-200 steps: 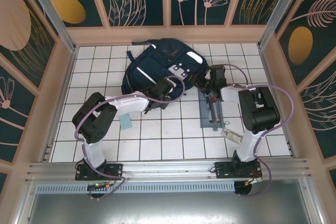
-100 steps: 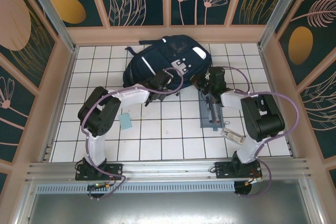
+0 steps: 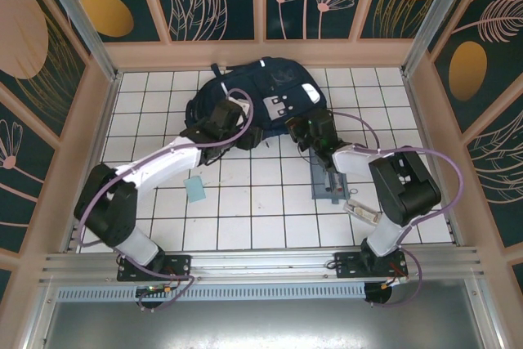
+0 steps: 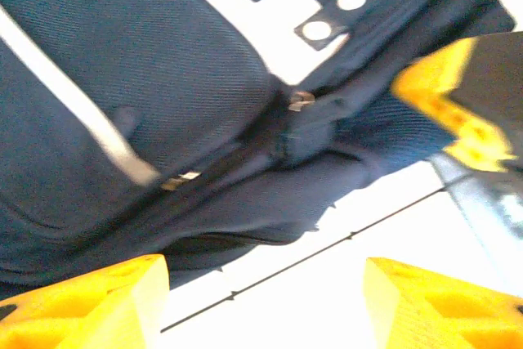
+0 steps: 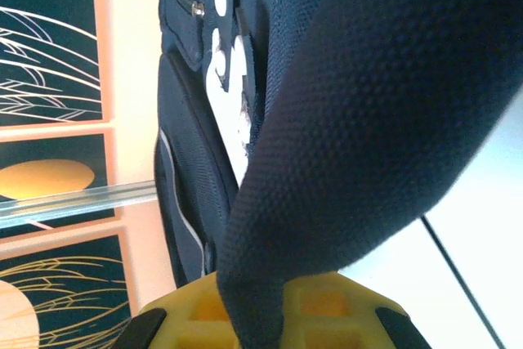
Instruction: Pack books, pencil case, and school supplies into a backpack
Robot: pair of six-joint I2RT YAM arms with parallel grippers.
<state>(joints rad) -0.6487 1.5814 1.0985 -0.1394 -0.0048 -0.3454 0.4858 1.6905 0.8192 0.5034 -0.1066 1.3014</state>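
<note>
The navy backpack (image 3: 274, 91) with white stripes lies bunched at the back of the tiled table. My right gripper (image 3: 301, 130) is at its right front edge, shut on a dark strap (image 5: 343, 120) of the backpack (image 5: 192, 169). Open and holding nothing, my left gripper (image 4: 265, 308) hovers over white tile just in front of the backpack (image 4: 139, 96), and from above it (image 3: 237, 132) sits at the bag's left front. The grey-blue pencil case (image 3: 331, 173) with pens lies beside the right arm. A light-blue flat piece (image 3: 196, 190) and a whitish oblong piece (image 3: 362, 212) rest on the tiles. Books are out of view.
Peach-framed dark teal walls (image 3: 261, 53) enclose the table on three sides, close behind the backpack. A metal rail (image 3: 261, 263) runs along the near edge by the arm bases. A yellow finger (image 4: 458, 112) of the right gripper shows to the right in the left wrist view.
My left gripper opened, let go of the backpack and swung left. My right gripper closed on the strap and shifted left. The backpack bunched toward the back wall.
</note>
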